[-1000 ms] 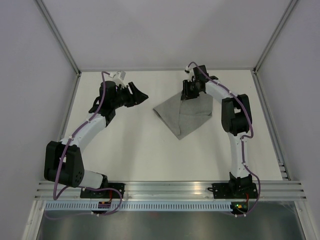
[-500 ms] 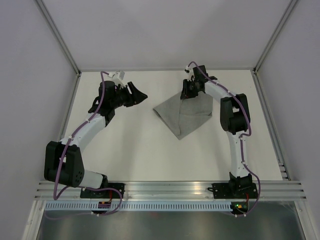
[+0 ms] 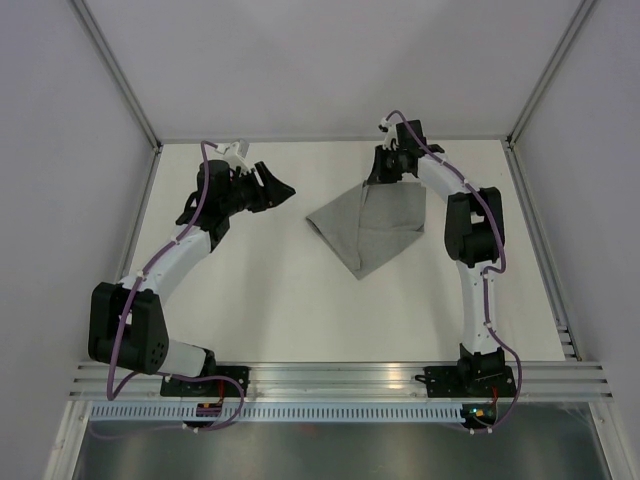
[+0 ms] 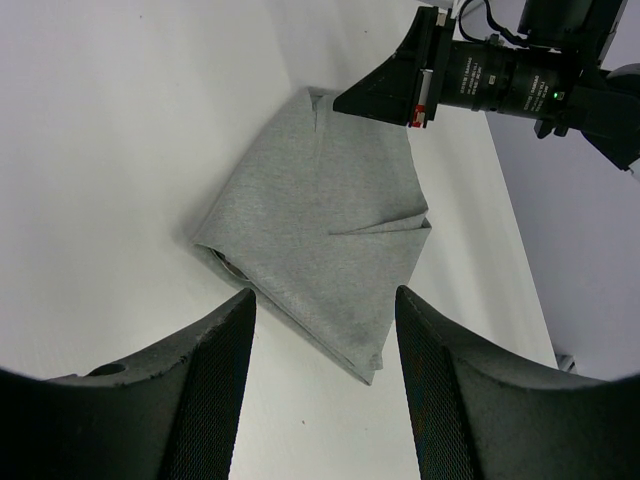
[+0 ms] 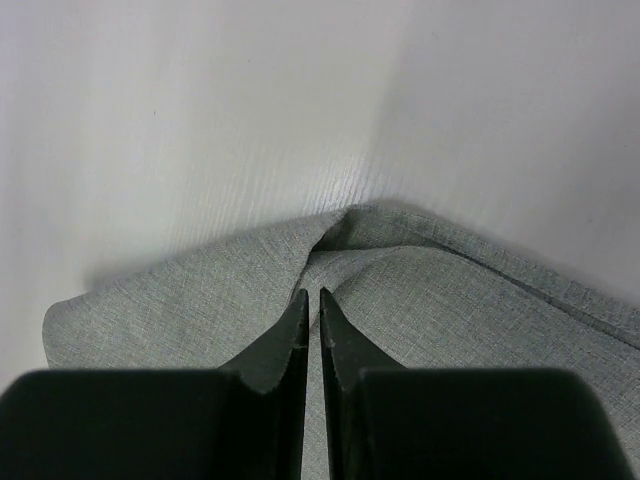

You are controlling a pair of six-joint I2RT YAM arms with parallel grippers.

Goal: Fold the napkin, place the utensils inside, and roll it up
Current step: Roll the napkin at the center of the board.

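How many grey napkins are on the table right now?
1. The napkin lies folded on the table, right of centre toward the far edge, its far corner by the right gripper. A second cloth hidden under it cannot be ruled out.

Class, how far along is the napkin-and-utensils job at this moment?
Done: the napkin lies folded over on the table. In hand: nothing; the right gripper is shut just above its puckered far corner; the left gripper hangs open, empty. Left: no utensil is in view, so placing and rolling remain.
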